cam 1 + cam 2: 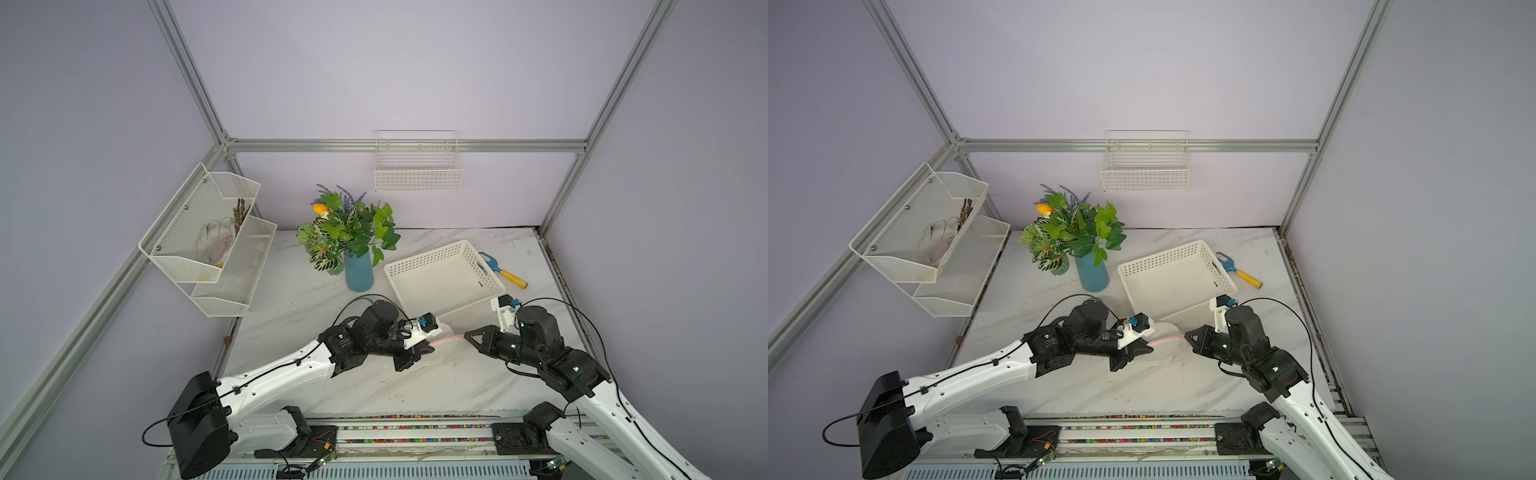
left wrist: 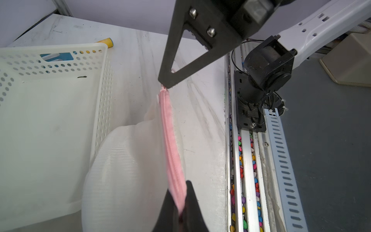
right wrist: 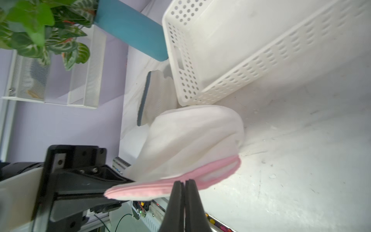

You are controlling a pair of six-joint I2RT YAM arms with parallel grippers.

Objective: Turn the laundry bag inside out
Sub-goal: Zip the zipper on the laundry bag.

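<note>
The laundry bag (image 1: 448, 336) is white mesh with a pink zip edge (image 2: 170, 144). It hangs stretched between my two grippers, just above the marble table and in front of the white basket. In the left wrist view my left gripper (image 2: 181, 202) is shut on one end of the pink edge. My right gripper (image 3: 184, 181) is shut on the pink edge further along. In both top views the left gripper (image 1: 430, 347) and right gripper (image 1: 1187, 333) face each other, a short span of bag (image 1: 1167, 337) between them. The bag (image 3: 192, 136) bulges towards the basket.
A white perforated basket (image 1: 444, 274) sits right behind the bag. A blue vase with plants (image 1: 359, 270) stands to its left. A blue trowel with a yellow handle (image 1: 500, 270) lies to its right. A mesh shelf (image 1: 208, 245) hangs on the left wall. A rail of coloured beads (image 1: 415, 428) runs along the table's front edge.
</note>
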